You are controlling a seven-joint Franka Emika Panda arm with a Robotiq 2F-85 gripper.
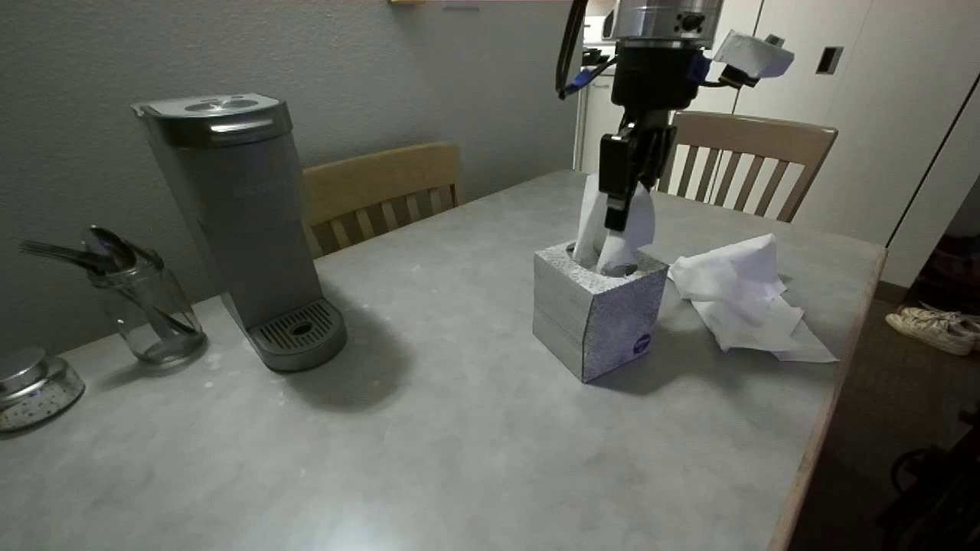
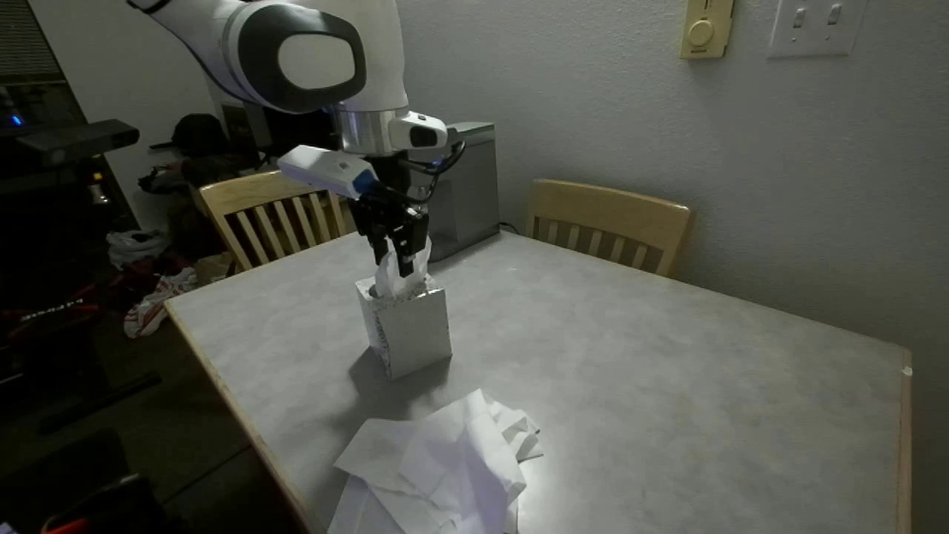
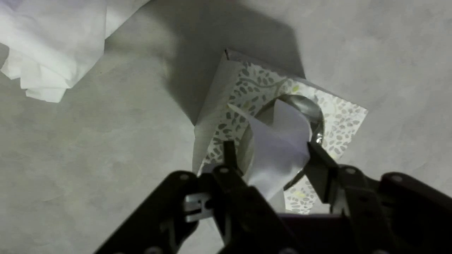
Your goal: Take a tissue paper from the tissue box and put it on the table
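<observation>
The tissue box [image 1: 563, 314] stands upright on the grey table [image 1: 429, 444]; it shows in the other views too [image 2: 415, 337] [image 3: 342, 120]. A white tissue paper [image 3: 279, 148] sticks up out of its oval opening and shows in both exterior views [image 1: 589, 222] [image 2: 387, 280]. My gripper [image 1: 629, 200] points down just above the box. In the wrist view the gripper [image 3: 270, 151] has its fingers apart, with the tissue between them. The right finger appears to touch or overlap the tissue's edge; the left finger is apart from it. The tissue's lower part is hidden inside the box.
Crumpled white tissues [image 1: 735, 283] lie on the table beside the box, near the table's edge. A tall grey coffee machine [image 1: 253, 222], a glass jar of cutlery [image 1: 153, 314] and a small lidded jar [image 1: 34, 390] stand along the wall. Wooden chairs [image 2: 608, 215] surround the table.
</observation>
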